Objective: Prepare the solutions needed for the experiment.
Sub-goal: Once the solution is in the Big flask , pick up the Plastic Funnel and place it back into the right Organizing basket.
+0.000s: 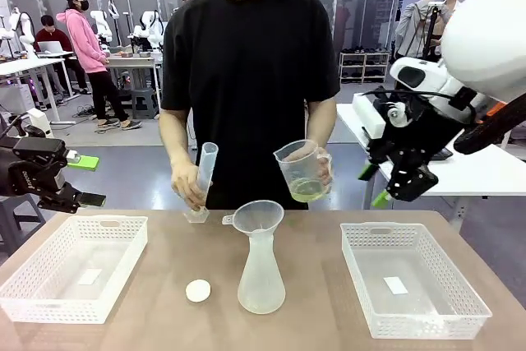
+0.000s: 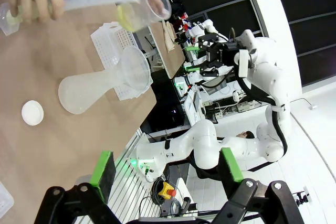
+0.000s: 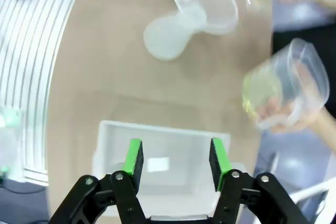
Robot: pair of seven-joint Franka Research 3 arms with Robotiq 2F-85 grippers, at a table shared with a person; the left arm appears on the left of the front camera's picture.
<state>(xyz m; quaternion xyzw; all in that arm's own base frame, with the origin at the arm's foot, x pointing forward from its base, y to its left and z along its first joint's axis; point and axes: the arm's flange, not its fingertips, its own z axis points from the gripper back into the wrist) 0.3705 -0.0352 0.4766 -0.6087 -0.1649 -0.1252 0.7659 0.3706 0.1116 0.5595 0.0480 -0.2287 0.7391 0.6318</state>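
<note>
The right gripper [image 3: 176, 161], jaws partly apart and gripping nothing, hangs directly over a white basket [image 3: 168, 127] holding a white slip [image 3: 157, 164]. Beyond its fingertips stands a frosted conical flask [image 3: 168, 38] with a funnel [image 3: 210, 6] in its neck; its contents I cannot tell. Off to one side a person's hand [image 3: 278, 111] holds a measuring jug [image 3: 294, 77] with the pale yellow solution [image 3: 257, 95] at its bottom. The left gripper [image 2: 167, 167] is wide open, gripping nothing. Its wrist view adds a white cap [image 2: 32, 113] beside the flask, and the front view a graduated cylinder [image 1: 205, 166] in the person's other hand [image 1: 189, 191].

Left basket [image 1: 51, 307], right basket [image 1: 429, 327], white cap [image 1: 198, 290]
</note>
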